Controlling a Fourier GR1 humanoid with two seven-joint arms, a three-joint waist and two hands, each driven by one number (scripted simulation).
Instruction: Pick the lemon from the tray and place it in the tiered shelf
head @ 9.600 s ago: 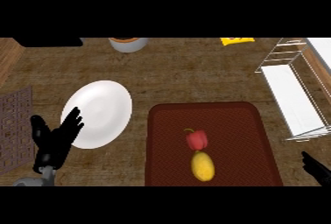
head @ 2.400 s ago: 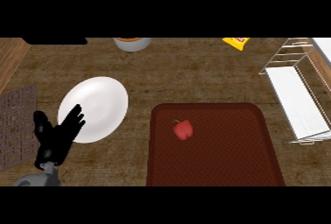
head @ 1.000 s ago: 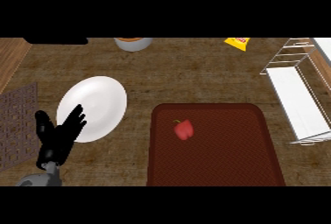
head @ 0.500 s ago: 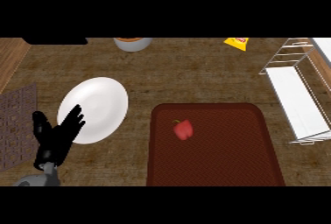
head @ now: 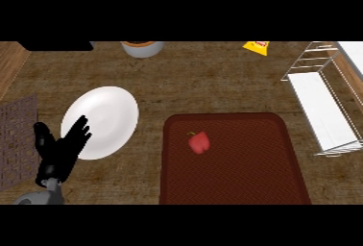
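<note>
The dark red tray (head: 234,185) lies at the lower middle of the counter. Only a red pepper-like fruit (head: 199,142) rests on it; no lemon shows on the tray or anywhere in view. The white wire tiered shelf (head: 322,103) stands at the right edge, and nothing is visible on the part that shows. My left hand (head: 59,151) is at the lower left, open with fingers up, overlapping the lower edge of a white plate. My right hand is out of view.
A white plate (head: 102,117) sits left of the tray. A grey bowl (head: 142,48) and a yellow object (head: 257,46) are at the far edge. A brown patterned mat (head: 16,139) lies at the left edge.
Compared with the oldest frame, the lemon is gone from the tray and the right hand has left the view. Over the last second nothing has visibly moved.
</note>
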